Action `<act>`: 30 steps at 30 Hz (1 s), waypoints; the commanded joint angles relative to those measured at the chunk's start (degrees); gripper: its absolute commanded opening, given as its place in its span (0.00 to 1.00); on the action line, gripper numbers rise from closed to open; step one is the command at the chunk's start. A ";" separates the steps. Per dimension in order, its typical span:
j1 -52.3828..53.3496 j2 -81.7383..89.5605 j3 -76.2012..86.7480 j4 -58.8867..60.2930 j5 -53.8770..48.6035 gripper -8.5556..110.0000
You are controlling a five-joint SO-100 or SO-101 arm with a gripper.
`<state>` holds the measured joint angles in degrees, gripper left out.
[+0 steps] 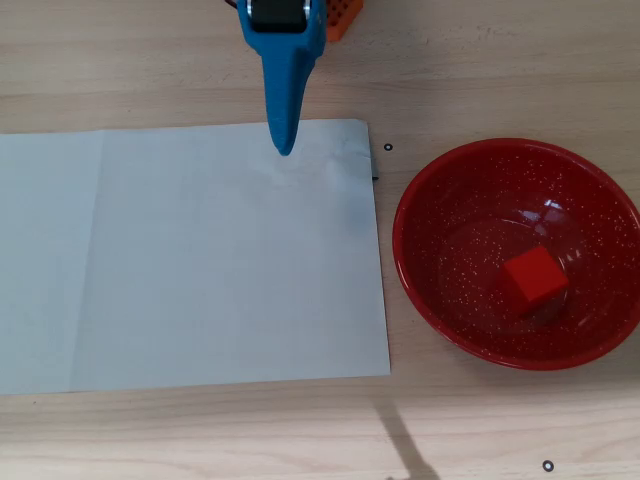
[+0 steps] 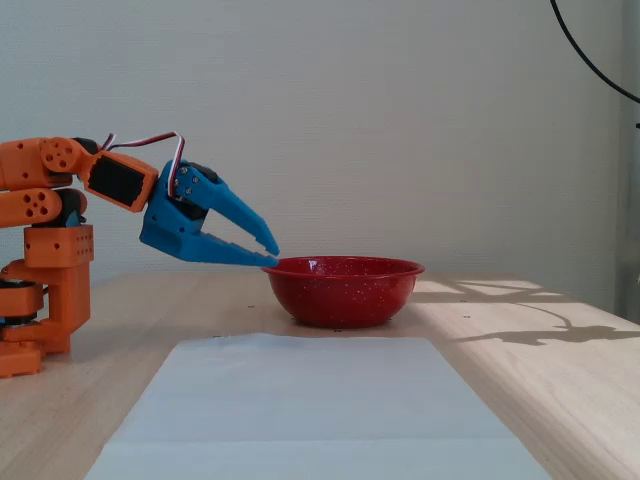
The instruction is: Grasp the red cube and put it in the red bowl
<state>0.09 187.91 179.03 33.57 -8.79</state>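
The red cube sits inside the red bowl, resting on the bowl's floor a little right of its centre in the overhead view, tilted slightly against the curve, with no contact from the arm. In the fixed view the cube is hidden below the rim of the red bowl, which stands on the wooden surface just beyond the far edge of a sheet of white paper. The gripper is held above the surface, clear of the bowl's inside, its tips near the bowl's left rim in the fixed view; in the overhead view the gripper hangs over the top edge of the paper, well apart from the cube. Its blue fingers are parted a moderate way in the fixed view and have hold of nothing. Judging from this, the placing step looks complete: the cube is delivered and released. What remains, most likely, is only for the orange arm to fold back to rest, which calls for no care beyond keeping the lower finger from nudging the bowl's rim.
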 commanded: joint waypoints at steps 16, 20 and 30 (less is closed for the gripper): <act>0.09 0.79 0.88 18.72 -1.05 0.08; 0.53 0.79 0.88 19.07 -0.53 0.08; 0.44 0.79 0.88 19.25 0.97 0.08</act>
<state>-0.09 187.91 179.03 52.73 -8.88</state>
